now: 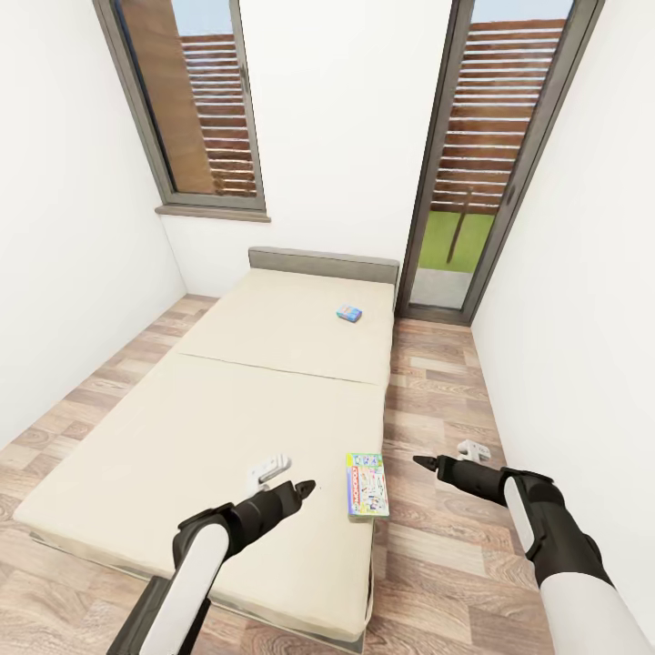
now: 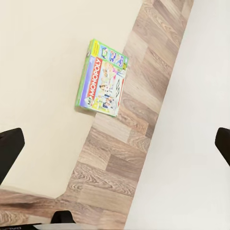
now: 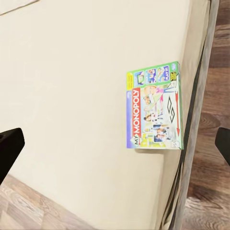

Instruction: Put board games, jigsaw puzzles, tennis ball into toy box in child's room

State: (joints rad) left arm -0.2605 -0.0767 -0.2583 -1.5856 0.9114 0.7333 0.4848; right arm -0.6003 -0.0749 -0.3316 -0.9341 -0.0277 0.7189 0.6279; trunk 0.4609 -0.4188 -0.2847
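While both arms reach forward over the foot of the bed [image 1: 182,428], neither one holds anything. The left gripper [image 1: 307,489] hangs above the cream mattress near its right edge, and in the left wrist view its two dark fingers [image 2: 9,149] sit far apart at the sides of the picture, so it is spread wide and free. The right gripper [image 1: 423,462] hovers over the wooden floor [image 1: 437,546] just past the side of the bed; its fingers [image 3: 8,152] are likewise wide apart in the right wrist view, with nothing between them.

Between the two grippers lies a Monopoly box [image 1: 367,485], green-edged and flat on the mattress, right at the bed's right edge. The left wrist view shows the same box [image 2: 102,78] with one corner reaching out past the mattress edge over the floor boards, and the right wrist view shows it [image 3: 154,106] lying along that edge, face up.

Farther up the bed, near the headboard [image 1: 324,263] and towards the right side, rests a second, smaller board game [image 1: 348,314], blue in colour and well apart from the first.

Beyond the bed stands a white wall with a window [image 1: 186,109] on the left and a tall glass door [image 1: 487,155] on the right.
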